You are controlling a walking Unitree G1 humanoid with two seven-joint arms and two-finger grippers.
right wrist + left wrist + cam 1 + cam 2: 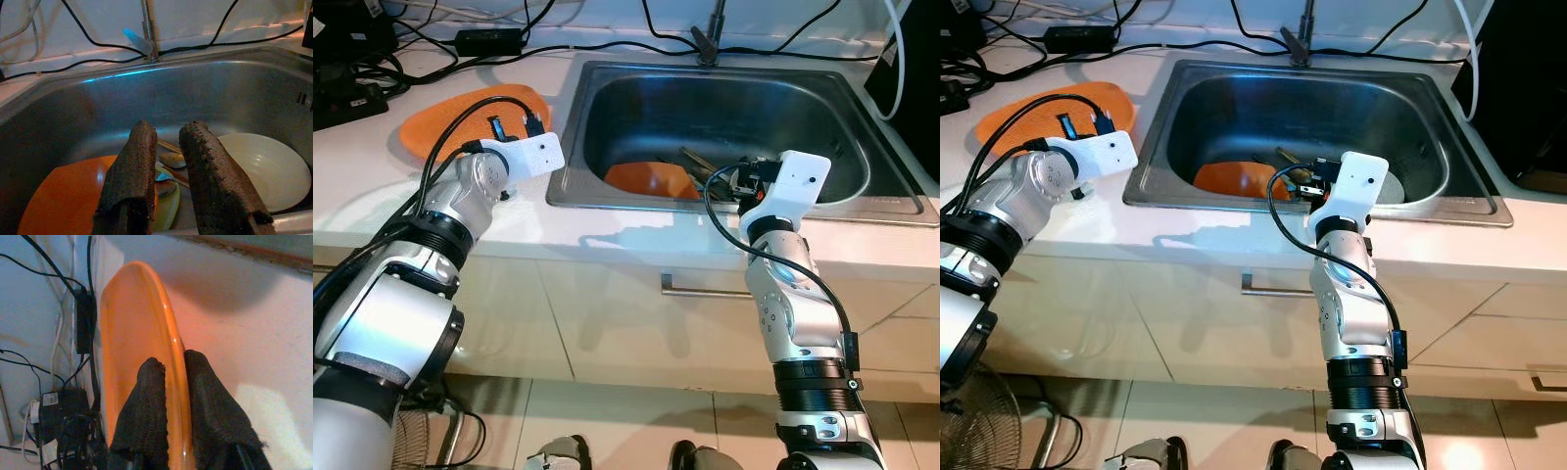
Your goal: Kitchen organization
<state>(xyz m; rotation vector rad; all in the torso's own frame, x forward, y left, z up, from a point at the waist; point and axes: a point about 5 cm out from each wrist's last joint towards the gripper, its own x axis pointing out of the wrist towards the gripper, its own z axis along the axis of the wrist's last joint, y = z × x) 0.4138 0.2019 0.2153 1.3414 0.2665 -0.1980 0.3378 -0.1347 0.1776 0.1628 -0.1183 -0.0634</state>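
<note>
Orange plate (132,333) rim pinched by left gripper (173,377), countertop (352,186)

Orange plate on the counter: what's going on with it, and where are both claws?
Left gripper pinching rim of flat orange plate on white counter. Right gripper open over steel sink, above dishes. Nothing blocking.

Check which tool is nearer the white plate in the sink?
Right. The right tool hovers open over the sink beside the white plate; the left tool pinches the orange plate's rim on the counter.

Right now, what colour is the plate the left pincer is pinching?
Orange. The plate shows best in the left wrist view, its rim between the left pincer.
</note>
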